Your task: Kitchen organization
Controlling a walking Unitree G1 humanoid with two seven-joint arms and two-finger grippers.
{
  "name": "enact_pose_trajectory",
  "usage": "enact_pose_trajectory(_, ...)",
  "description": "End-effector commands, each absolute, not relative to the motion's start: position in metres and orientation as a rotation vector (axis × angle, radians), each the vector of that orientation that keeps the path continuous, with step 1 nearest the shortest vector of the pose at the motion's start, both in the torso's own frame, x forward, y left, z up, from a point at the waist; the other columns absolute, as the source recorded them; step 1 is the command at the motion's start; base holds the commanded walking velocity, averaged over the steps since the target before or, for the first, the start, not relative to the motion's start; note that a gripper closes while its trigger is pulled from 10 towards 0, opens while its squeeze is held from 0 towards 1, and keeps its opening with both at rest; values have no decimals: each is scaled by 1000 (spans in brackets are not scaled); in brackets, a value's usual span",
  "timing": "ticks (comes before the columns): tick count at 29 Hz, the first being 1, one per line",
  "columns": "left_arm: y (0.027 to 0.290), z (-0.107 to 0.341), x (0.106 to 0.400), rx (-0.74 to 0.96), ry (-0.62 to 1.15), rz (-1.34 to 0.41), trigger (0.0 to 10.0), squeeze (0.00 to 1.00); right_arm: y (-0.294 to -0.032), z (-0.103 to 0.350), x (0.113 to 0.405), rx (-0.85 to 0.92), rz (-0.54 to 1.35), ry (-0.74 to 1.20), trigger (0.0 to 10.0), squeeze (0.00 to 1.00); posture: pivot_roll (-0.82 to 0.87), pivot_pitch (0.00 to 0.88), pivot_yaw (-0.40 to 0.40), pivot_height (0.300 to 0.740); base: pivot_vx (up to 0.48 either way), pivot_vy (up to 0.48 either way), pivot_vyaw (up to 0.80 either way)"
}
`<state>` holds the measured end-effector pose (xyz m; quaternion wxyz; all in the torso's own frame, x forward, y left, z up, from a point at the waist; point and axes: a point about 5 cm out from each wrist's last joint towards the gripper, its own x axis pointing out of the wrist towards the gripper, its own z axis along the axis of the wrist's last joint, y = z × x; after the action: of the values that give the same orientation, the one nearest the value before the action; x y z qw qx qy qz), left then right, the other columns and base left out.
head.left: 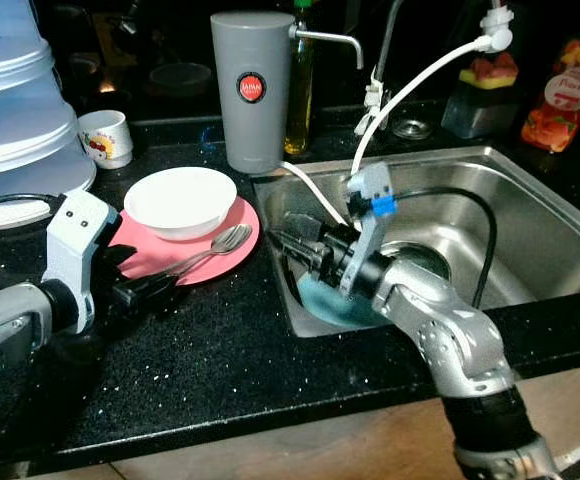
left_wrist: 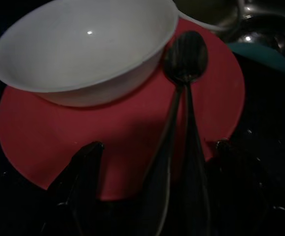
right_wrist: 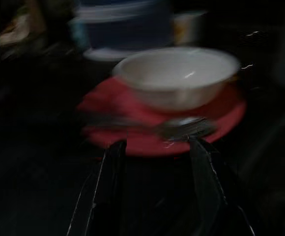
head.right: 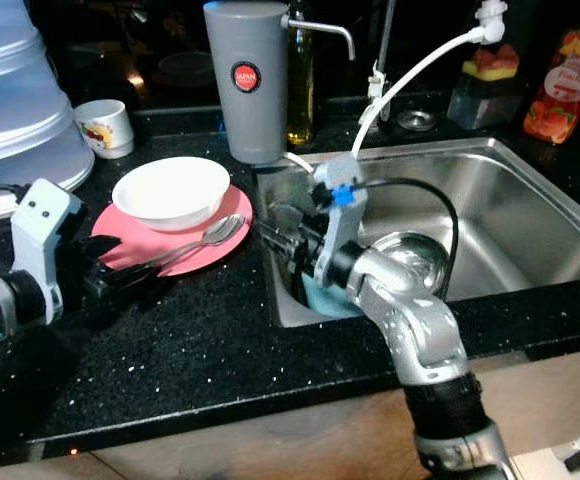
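Note:
A pink plate lies on the black counter and carries a white bowl. A spoon and a fork rest side by side on the plate's near right edge. My left gripper is low at the plate's near rim, open. In the left wrist view its fingers stand on either side of the two handles without closing. My right gripper hovers open over the sink's left edge, pointing at the plate; its fingers frame the spoon.
The steel sink holds a teal item and a round metal vessel. A grey canister stands behind the plate, with a cup and stacked plastic containers to the left. Bottles line the back right.

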<state>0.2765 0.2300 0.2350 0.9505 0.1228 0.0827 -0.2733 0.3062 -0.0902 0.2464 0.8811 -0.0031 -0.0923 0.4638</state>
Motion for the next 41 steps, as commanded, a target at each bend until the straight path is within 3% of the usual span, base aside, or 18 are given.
enact_pose_trajectory(1, 232, 232, 276, 274, 193, -565, 10000, 0, -83, 243, 299, -15, 1048, -164, 10000, 0, 68, 48, 50, 740, 0, 0, 0)
enact_pose_trajectory(20, 244, 219, 274, 274, 370, -560, 10000, 0, -72, 228, 283, -80, 1192, -91, 10000, 0, 68, 37, 51, 740, 0, 0, 0)
enact_pose_trajectory(22, 244, 220, 274, 273, 369, -564, 9412, 0, -72, 228, 283, -80, 1192, -91, 10000, 0, 68, 38, 52, 740, 0, 0, 0)
enact_pose_trajectory(23, 244, 220, 274, 272, 369, -566, 8078, 0, -72, 228, 283, -81, 1192, -91, 10000, 0, 68, 38, 52, 740, 0, 0, 0)
enact_pose_trajectory(24, 244, 221, 274, 271, 368, -566, 4745, 0, -72, 228, 283, -83, 1192, -91, 10000, 0, 69, 41, 51, 740, 0, 0, 0)
enact_pose_trajectory(26, 244, 221, 274, 271, 366, -565, 4745, 0, -72, 228, 283, -84, 1192, -90, 10000, 0, 69, 41, 51, 740, 0, 0, 0)
enact_pose_trajectory(27, 245, 223, 275, 271, 361, -561, 2784, 0, -73, 228, 283, -85, 1191, -91, 10000, 0, 70, 43, 50, 740, 0, 0, 0)
enact_pose_trajectory(28, 245, 223, 275, 270, 358, -560, 2784, 0, -73, 228, 283, -86, 1191, -91, 10000, 0, 70, 43, 50, 740, 0, 0, 0)
enact_pose_trajectory(30, 247, 226, 275, 273, 345, -549, 0, 0, -73, 228, 284, -87, 1186, -93, 10000, 0, 71, 45, 50, 740, 0, 0, 0)
enact_pose_trajectory(41, 250, 233, 276, 270, 320, -540, 0, 0, -74, 229, 285, -87, 1180, -97, 10000, 0, 76, 48, 50, 740, 0, 0, 0)
